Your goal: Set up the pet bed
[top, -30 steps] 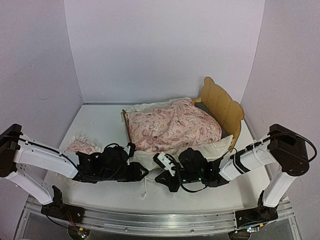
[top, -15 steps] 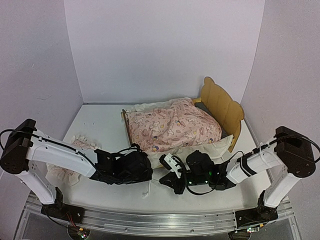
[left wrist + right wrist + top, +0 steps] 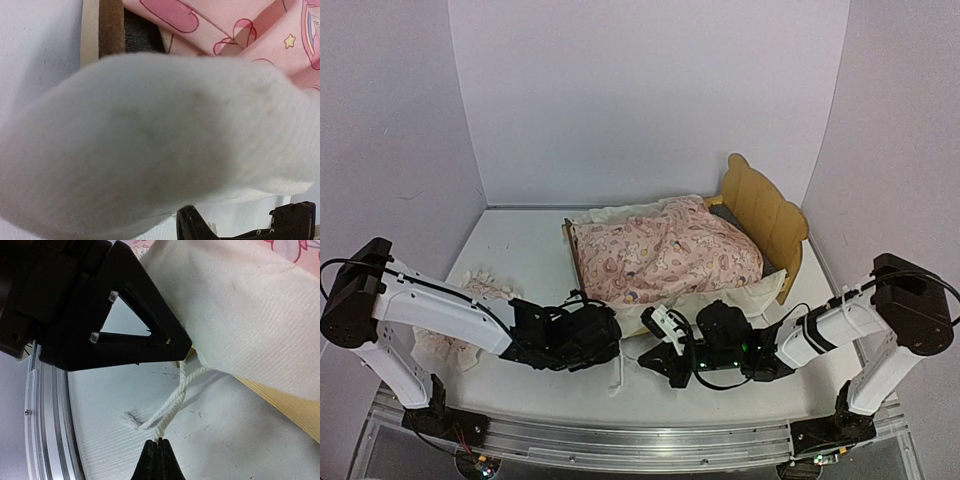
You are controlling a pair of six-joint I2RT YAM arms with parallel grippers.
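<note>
Your pet bed (image 3: 765, 215) sits on the desk (image 3: 520, 240) toward its far right corner. The wavy headboard faces the right edge and the footboard points to the middle of the desk. The pink blanket (image 3: 665, 250) is heaped over the bed, and its white border (image 3: 745, 293) spills over the near side rail. In the left wrist view, a strip of the dark mattress pad (image 3: 142, 35) shows beside the wooden frame.

Your right pincer (image 3: 159, 444) is closed tight, and its tips pinch the white cord (image 3: 172, 400). The cord loops across the desk just in front of the near rail and runs up under the edge of the white border. Its frayed end lies on the desk close by.

Your left pincer (image 3: 182, 345) is low beside the right one, with the tip of one finger touching the edge of the white border. White cloth fills the left wrist view right up against the lens. That pincer is partly open, but I cannot tell whether it has hold of the cloth.

The small pink pillow (image 3: 480, 293) lies near the left edge of the desk, partly under your left arm.
</note>
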